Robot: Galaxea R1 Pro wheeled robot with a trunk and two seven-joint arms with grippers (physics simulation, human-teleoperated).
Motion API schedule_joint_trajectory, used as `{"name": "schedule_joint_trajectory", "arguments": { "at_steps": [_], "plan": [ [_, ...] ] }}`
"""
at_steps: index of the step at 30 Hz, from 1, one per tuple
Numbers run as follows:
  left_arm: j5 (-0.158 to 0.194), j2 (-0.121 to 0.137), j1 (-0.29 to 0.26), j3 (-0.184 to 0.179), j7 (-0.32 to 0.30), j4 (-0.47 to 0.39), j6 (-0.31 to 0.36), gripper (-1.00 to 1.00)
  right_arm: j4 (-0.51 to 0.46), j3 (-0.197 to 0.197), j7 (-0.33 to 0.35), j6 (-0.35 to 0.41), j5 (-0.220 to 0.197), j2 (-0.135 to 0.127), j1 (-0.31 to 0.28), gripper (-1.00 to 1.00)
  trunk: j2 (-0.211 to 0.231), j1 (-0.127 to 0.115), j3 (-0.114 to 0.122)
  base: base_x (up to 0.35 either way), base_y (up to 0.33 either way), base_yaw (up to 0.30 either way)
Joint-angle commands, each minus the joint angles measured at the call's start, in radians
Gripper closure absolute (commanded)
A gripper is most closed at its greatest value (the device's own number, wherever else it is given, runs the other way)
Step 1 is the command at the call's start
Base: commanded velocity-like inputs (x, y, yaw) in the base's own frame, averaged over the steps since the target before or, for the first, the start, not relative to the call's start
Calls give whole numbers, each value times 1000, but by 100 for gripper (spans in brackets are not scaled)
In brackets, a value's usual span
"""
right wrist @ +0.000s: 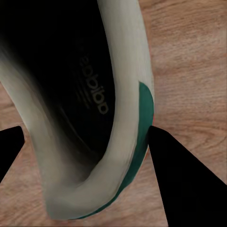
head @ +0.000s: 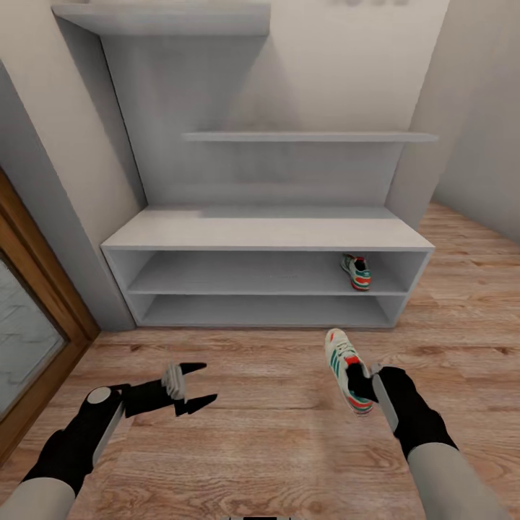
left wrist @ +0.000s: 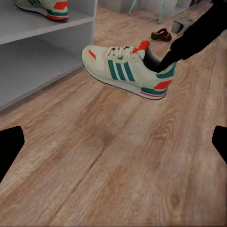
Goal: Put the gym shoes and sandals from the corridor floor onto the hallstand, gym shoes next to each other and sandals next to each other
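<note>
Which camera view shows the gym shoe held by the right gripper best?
The left wrist view: the held gym shoe shows whole from the side, stripes and laces clear. The head view shows it from above, its opening partly hidden by the right gripper. The right wrist view shows its heel opening close up.

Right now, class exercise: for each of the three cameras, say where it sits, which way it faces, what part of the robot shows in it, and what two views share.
Head view: on the robot's head, facing forward and down at the hallstand, one gym shoe on its upper shelf; both arms show, the left gripper open.
Left wrist view: by the left gripper, facing across the corridor floor at the held gym shoe; dark fingertips at the edges.
Right wrist view: by the right gripper, facing into the held shoe's opening.
Shared: all see the held shoe.
</note>
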Motion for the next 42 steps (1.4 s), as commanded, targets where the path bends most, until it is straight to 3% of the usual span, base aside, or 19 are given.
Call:
{"name": "schedule_joint_trajectory", "arguments": {
  "at_steps": [1, 5, 19, 42],
  "plan": [
    [-2, 2, 0, 1, -15, 0, -9, -100, 7, 1, -7, 4, -7, 5, -23, 100, 0, 0, -1, 0, 0, 0],
    [-3, 4, 0, 1, -52, 0, -15, -100, 18, 1, -3, 3, -17, 14, -60, 100, 0, 0, -1, 0, 0, 0],
    [-1, 3, 1, 0, -71, 19, -17, -100, 13, 0, -6, 1, -18, 26, -66, 100, 0, 0, -1, 18, 0, 0],
    [-2, -8, 1, -5, -72, 22, -17, -100, 15, -1, -10, -8, -17, 24, -66, 100, 0, 0, -1, 313, 0, 0]
  ]
}}
